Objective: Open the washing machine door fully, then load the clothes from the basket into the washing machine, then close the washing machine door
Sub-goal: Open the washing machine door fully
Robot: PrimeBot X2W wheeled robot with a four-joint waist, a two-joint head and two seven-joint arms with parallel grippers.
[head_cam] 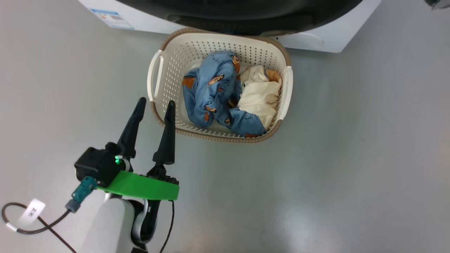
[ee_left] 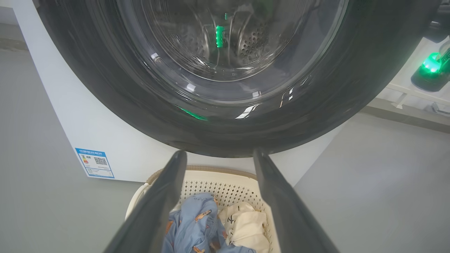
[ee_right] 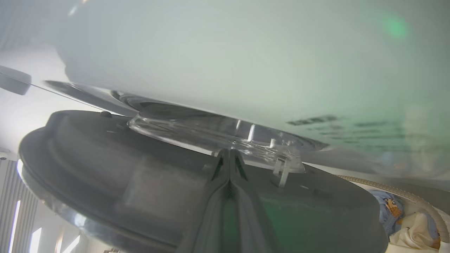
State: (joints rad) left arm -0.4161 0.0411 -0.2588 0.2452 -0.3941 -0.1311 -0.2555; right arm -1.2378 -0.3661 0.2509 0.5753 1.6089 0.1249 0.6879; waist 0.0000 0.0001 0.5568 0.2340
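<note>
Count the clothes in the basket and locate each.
2: blue printed piece on the left and near side of the basket; cream piece on the right. Others may hide underneath.

Basket [head_cam: 225,137] on the floor [head_cam: 351,158] just in front of the washing machine [head_cam: 316,38], clothes [head_cam: 214,91] inside the basket, washing machine door [head_cam: 246,14] above the basket's far edge, left gripper [head_cam: 156,102] beside the basket's near left corner

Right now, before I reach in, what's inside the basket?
The basket holds two crumpled pieces: a blue printed cloth on the left and a cream cloth touching it on the right. Anything beneath them is covered.
</note>
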